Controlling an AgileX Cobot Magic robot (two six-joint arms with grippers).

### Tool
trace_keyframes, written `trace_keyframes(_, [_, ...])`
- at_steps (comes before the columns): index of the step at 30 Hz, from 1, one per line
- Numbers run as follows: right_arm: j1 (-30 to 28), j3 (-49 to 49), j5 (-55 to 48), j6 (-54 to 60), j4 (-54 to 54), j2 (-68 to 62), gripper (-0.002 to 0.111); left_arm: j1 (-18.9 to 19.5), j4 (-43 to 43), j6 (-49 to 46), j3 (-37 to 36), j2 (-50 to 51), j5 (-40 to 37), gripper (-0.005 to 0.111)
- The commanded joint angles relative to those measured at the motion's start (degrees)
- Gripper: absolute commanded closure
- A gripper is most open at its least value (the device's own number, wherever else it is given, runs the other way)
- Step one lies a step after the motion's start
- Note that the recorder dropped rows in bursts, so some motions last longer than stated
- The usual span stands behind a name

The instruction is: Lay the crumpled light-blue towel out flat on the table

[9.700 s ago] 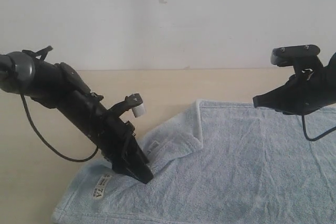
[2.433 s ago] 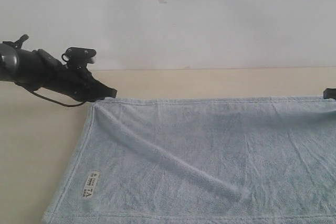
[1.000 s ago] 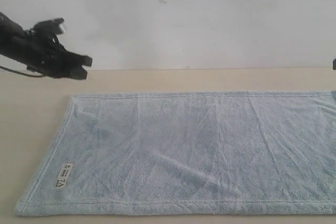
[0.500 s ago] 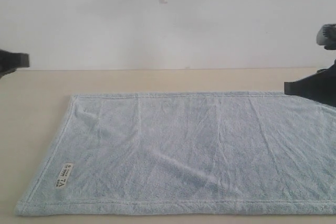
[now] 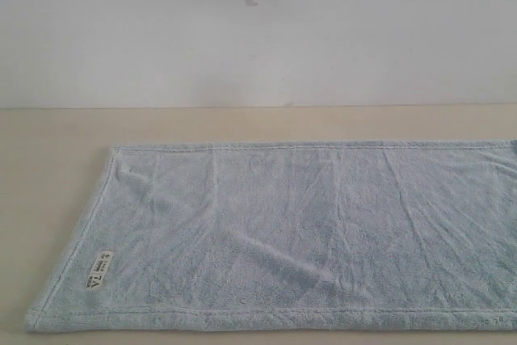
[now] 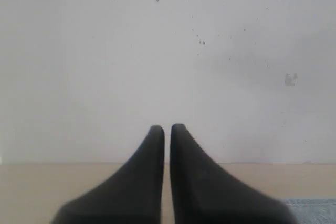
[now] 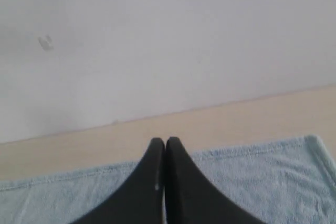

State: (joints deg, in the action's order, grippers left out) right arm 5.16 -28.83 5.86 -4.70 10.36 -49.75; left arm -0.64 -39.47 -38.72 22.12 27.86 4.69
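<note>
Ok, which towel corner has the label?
The towel's near-left corner in the exterior view: the label sits just inside the hem there. The far-left corner is plain terry.

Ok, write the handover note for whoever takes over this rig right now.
Left gripper: shut, empty, clear of the towel.
Right gripper: shut, empty, by the towel's far edge.
Towel: lying open on the table, label face up near the near left corner; its right end runs past the exterior view.
Done: towel looks spread out.
Left: a few shallow creases could be smoothed; check the unseen right end.
</note>
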Motion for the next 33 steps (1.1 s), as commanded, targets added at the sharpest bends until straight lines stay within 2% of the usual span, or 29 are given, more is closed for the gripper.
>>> trace_keyframes(1, [0.2,4.6,1.8,2.0,-0.4,10.9,0.109,0.1,0.2,-4.0,-3.9,-8.5,-2.8,0.103])
trace_keyframes(6, [0.2,8.6,0.5,3.6,-0.4,22.4,0.109,0.1,-0.5,-3.2,-5.5,-17.0,-4.7,0.103])
trace_keyframes(9, [0.2,8.8,-6.8,3.2,-0.4,28.0,0.109,0.1,-0.5,-3.2,-5.5,-20.4,-9.1,0.103])
trace_keyframes(12, [0.2,8.8,-11.1,3.2,-0.4,32.0,0.109,0.1,-0.5,-3.2,-5.5,-22.6,-10.2,0.103])
trace_keyframes(25, [0.2,9.8,-9.2,3.2,-0.4,36.1,0.109,0.1,-0.5,-3.2,-5.5,-24.1,-10.2,0.103])
trace_keyframes(27, [-1.6,12.8,-6.9,4.0,-1.4,38.9,0.109,0.1,-0.5,-3.2,-5.5,-24.1,-10.3,0.103])
trace_keyframes(31, [-8.2,21.8,-8.8,4.7,-5.9,49.8,0.109,0.1,-0.5,-3.2,-5.5,-24.1,-10.4,0.103])
trace_keyframes(33, [-10.6,26.5,-6.9,2.3,-7.8,49.8,0.109,0.1,-0.5,-3.2,-5.5,-24.1,-10.4,0.103])
